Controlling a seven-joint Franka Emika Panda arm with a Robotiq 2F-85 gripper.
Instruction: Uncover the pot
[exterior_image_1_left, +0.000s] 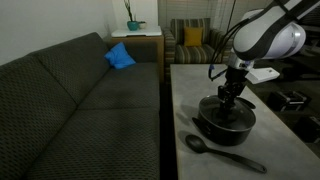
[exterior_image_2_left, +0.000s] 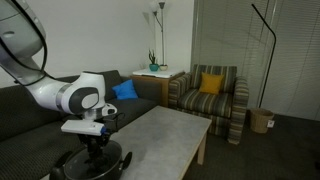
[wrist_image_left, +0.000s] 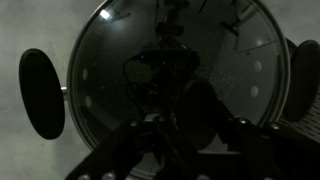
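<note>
The black pot (exterior_image_1_left: 214, 131) stands on the pale table, near its front end, with the round glass lid (exterior_image_1_left: 243, 113) resting on it. It also shows in an exterior view (exterior_image_2_left: 118, 163) under the arm. My gripper (exterior_image_1_left: 232, 100) is down on the lid's middle. In the wrist view the glass lid (wrist_image_left: 110, 70) fills the frame, and the dark knob (wrist_image_left: 197, 110) lies between my fingers (wrist_image_left: 188, 138). The fingers stand apart on either side of the knob; the picture is dark. A long black spoon (exterior_image_1_left: 225, 152) lies in front of the pot, its bowl in an exterior view.
The pale table (exterior_image_1_left: 190, 85) runs along a dark grey sofa (exterior_image_1_left: 80, 100) with a blue cushion (exterior_image_1_left: 120, 57). A striped armchair (exterior_image_2_left: 210, 95) with a yellow cushion stands beyond the table's far end. A side table with a plant (exterior_image_2_left: 155, 70) stands in the corner.
</note>
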